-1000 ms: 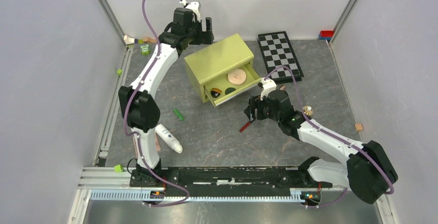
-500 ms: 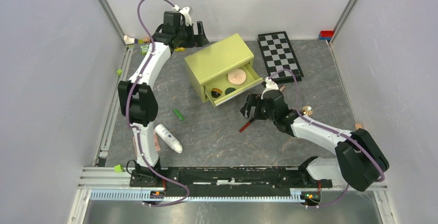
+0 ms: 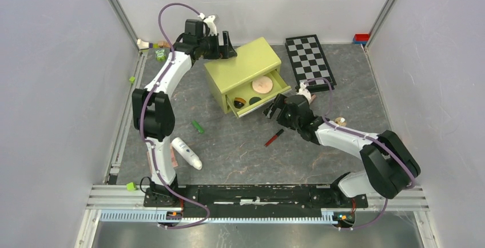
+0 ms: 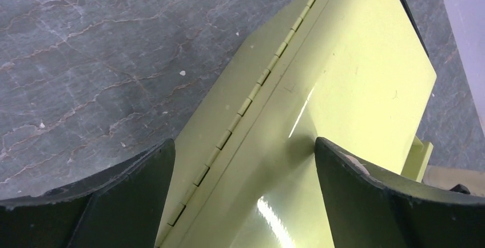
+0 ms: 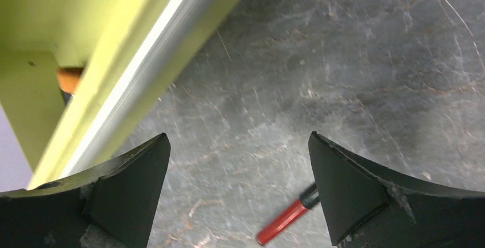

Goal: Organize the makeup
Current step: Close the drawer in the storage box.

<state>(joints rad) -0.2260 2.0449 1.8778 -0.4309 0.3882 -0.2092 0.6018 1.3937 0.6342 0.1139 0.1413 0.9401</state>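
Bright, even, diffuse light; only soft shadows beside the box (image 3: 246, 68). The left wrist view shows white glare on its top. In the right wrist view its edge is blurred, streaked bright.

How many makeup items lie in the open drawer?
3: the round peach compact toward the right, the dark green disc nearer the front, a brown-orange item at the left end. The cabinet may hide more.

Plain pale grey walls (image 3: 51, 88) box in a dark marbled stone-look tabletop (image 3: 240, 151), aluminium rail (image 3: 108, 194) along the near edge.
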